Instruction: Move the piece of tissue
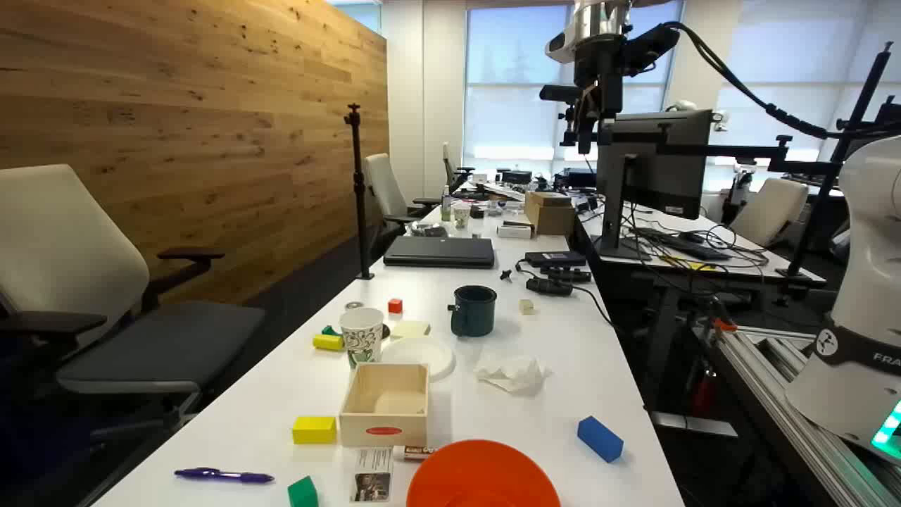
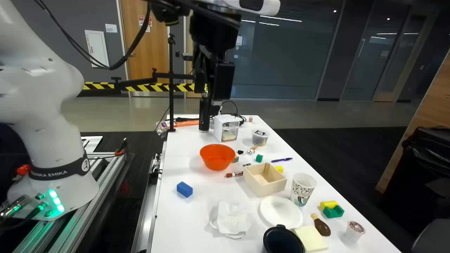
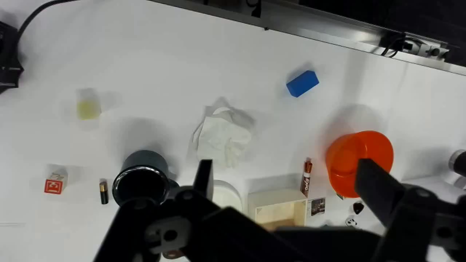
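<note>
White tabletop [image 3: 164,65] spans my wrist view, which alone shows me one battery [image 3: 104,193]; both exterior views add one purple pen [image 1: 224,476]. One crumpled tissue [image 3: 221,137] lies between one mug [image 3: 141,173] and one blue block [image 3: 302,83]. My gripper [image 3: 285,173] hangs overhead, its fingers [image 3: 378,189] apart.

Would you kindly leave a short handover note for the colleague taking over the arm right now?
Gripper: open, empty, raised above the table.
Tissue: crumpled on the table, between the blue block and the mug, near the white plate but not touching it.
Done: tissue not grasped yet; the pictures don't show whether it was moved before.
Left: probably lower, grip the tissue and move it; no destination is given.
</note>
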Robot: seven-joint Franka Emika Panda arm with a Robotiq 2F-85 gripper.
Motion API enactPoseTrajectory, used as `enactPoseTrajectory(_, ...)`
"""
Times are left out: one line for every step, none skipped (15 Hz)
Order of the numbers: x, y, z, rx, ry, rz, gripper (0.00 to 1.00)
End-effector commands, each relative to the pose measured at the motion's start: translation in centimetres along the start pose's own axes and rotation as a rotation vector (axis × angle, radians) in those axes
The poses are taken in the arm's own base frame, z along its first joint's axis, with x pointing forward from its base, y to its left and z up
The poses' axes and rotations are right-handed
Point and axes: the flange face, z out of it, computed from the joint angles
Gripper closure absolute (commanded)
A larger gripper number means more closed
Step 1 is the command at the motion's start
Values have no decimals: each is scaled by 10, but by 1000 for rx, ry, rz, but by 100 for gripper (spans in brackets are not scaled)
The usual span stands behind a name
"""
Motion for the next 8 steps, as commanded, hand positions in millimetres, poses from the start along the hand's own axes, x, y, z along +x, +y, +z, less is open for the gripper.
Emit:
enactPoseTrajectory(0, 0, 0, 1, -1, 0, 0)
enactPoseTrajectory(0, 0, -1, 1, -1, 0, 0)
enactPoseTrajectory(0, 0, -1, 1, -1, 0, 0)
enactPoseTrajectory(0, 0, -1, 1, -1, 0, 0)
enactPoseTrajectory(0, 0, -1, 1, -1, 0, 0)
enactPoseTrajectory(0, 0, -1, 1, -1, 0, 0)
enactPoseTrajectory(0, 0, -1, 1, 0, 0, 0)
enactPoseTrajectory(4, 1, 9, -4, -7, 9, 0)
